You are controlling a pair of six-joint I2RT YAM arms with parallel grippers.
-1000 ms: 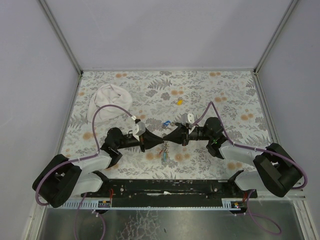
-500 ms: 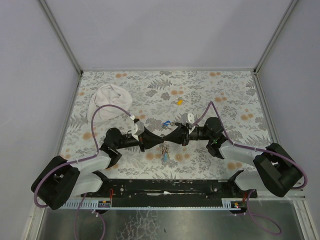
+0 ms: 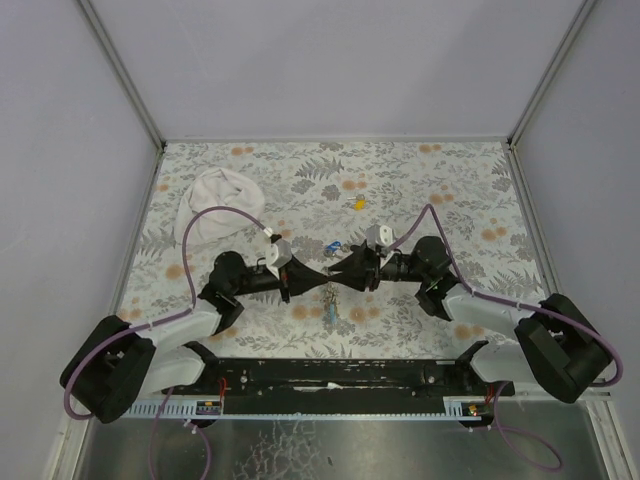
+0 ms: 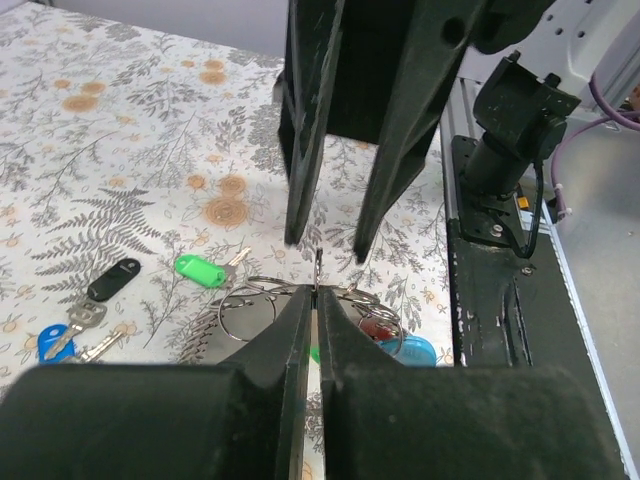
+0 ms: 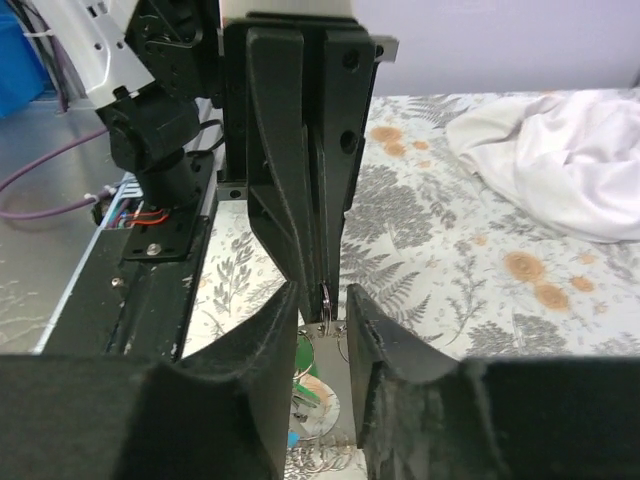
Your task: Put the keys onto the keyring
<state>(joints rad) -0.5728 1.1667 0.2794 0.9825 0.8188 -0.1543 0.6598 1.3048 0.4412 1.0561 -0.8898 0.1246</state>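
Our left jaws clamp the keyring [image 4: 375, 325] by a ring; our right jaws stand apart around it.

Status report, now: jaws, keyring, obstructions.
Left gripper jaws shut on keyring. Right gripper jaws open around its ring. Blue key, black key, yellow key loose on table. Nothing in the way.

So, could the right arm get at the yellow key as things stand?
Probably yes: the yellow key lies alone on the table, beyond the right gripper, whose jaws stand parted, and nothing blocks the way.
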